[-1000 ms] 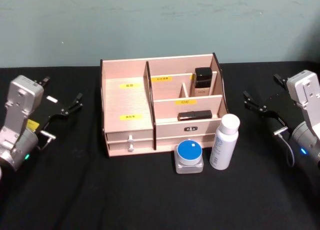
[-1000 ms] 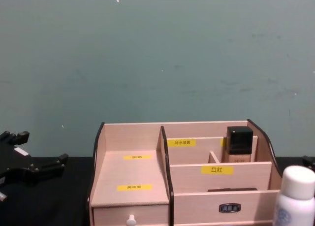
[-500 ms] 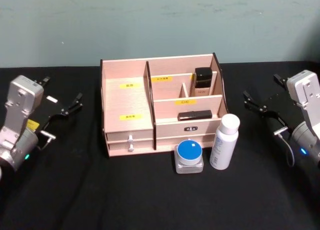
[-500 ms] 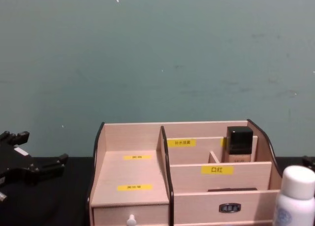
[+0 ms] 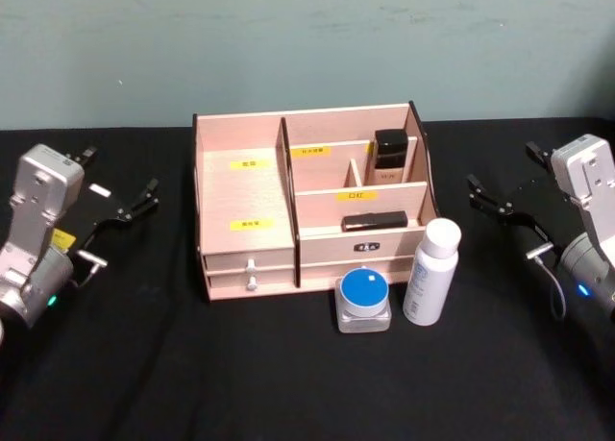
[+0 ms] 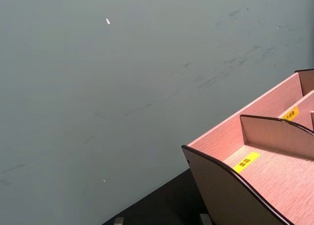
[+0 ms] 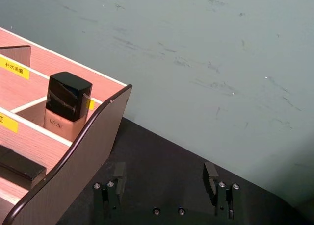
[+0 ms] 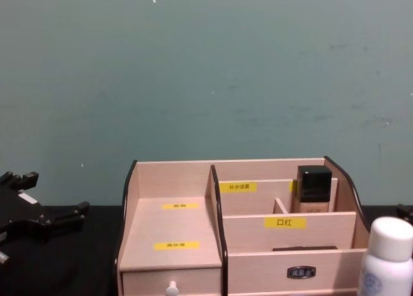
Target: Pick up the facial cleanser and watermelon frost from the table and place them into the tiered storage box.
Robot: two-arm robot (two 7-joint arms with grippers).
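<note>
Head view: the facial cleanser (image 5: pixel 431 271), a tall white bottle, stands before the tiered storage box's (image 5: pixel 240 186) right end, with the squat blue-lidded watermelon frost (image 5: pixel 364 300) just beside it. It is probably light, smooth and tippy, so grip it mid-body. Left gripper (image 5: pixel 120 179) and right gripper (image 5: pixel 502 168) are spread wide, empty, well apart.

Your left gripper (image 5: pixel 122 172) hangs low on the left with its fingers spread wide and angled forward and inward, and your right gripper (image 5: pixel 501 167) mirrors it on the right, wrist raised, fingers (image 7: pixel 210 172) likewise well apart.
</note>
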